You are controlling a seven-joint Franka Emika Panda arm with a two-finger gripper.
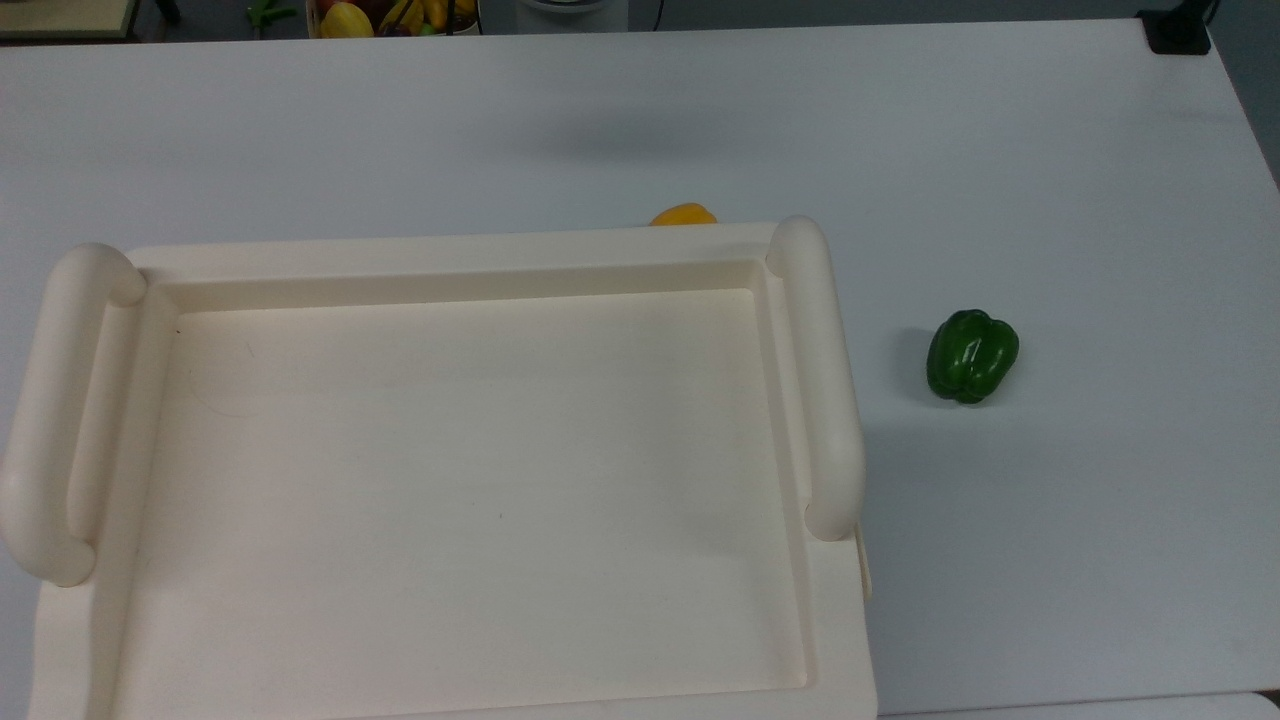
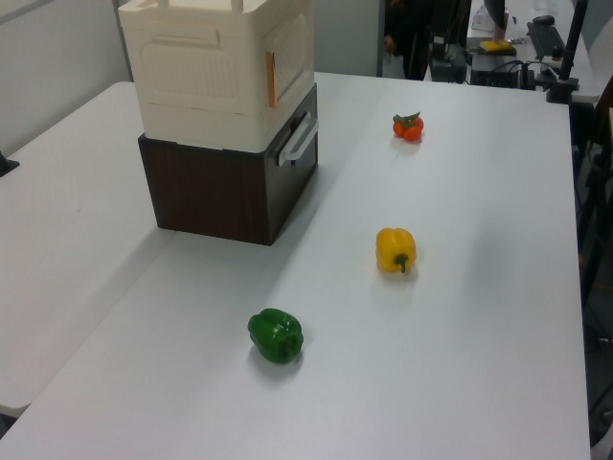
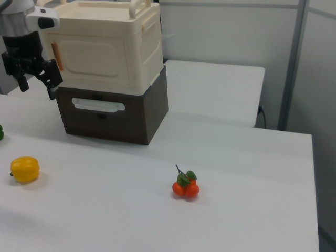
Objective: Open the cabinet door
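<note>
I see my hand (image 3: 37, 84) hanging spread apart, gripping nothing, at the right view's left, just beside the cabinet door (image 3: 92, 62), which sits flush, closed.

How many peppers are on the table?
2. The green pepper lies nearest in the left view; the yellow pepper lies further back, to the left view's right. Others may hide behind the cabinet.

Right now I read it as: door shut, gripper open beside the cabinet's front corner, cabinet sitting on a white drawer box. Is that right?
Not quite: the drawer box under the cabinet is dark brown, not white, as the right view shows. The rest holds: the cabinet door is shut and the gripper hangs open beside the front corner.
</note>
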